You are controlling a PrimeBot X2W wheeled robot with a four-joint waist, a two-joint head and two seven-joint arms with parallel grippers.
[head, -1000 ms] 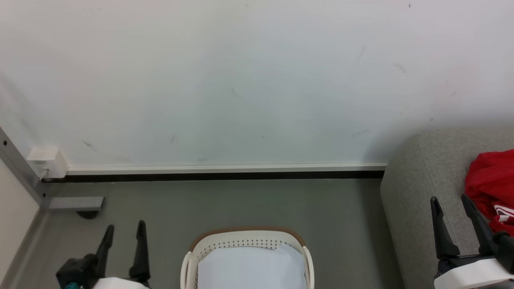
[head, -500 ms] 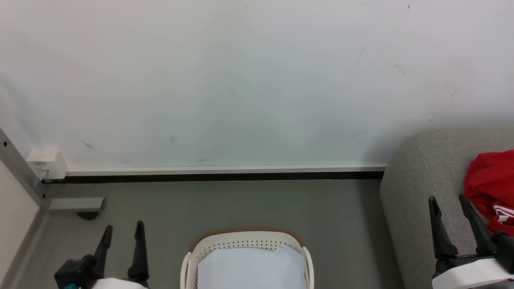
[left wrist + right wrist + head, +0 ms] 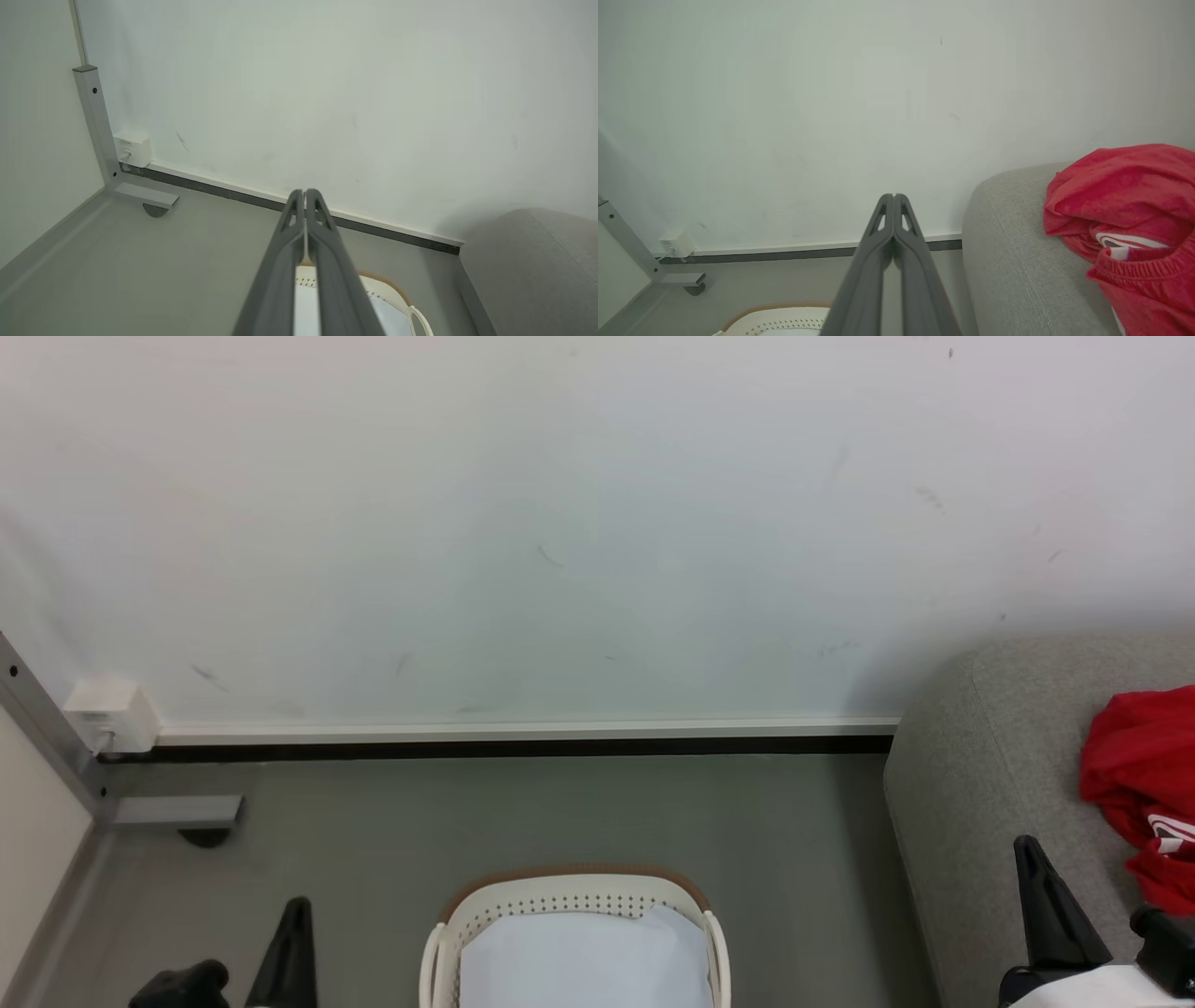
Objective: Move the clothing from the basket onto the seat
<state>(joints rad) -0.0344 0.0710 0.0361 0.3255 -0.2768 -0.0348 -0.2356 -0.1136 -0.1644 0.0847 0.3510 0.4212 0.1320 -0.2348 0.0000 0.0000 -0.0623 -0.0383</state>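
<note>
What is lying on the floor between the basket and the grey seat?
Nothing lies there. In the head view, the stretch between the basket and the seat is bare grey-green floor.

left gripper (image 3: 297, 907) at 7 o'clock and right gripper (image 3: 1029, 847) at 4 o'clock: long matte-black tapered fingers (image 3: 873, 261), little slotted cut-outs (image 3: 879, 223) near the tips, white wrist shell (image 3: 1092, 989) under the right one

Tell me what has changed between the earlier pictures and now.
The left gripper and the right gripper have both shut on nothing: their fingers, apart before, now meet, and both show lower in the head view. The clothing on the seat, the basket and the white sheet in it have stayed put.
</note>
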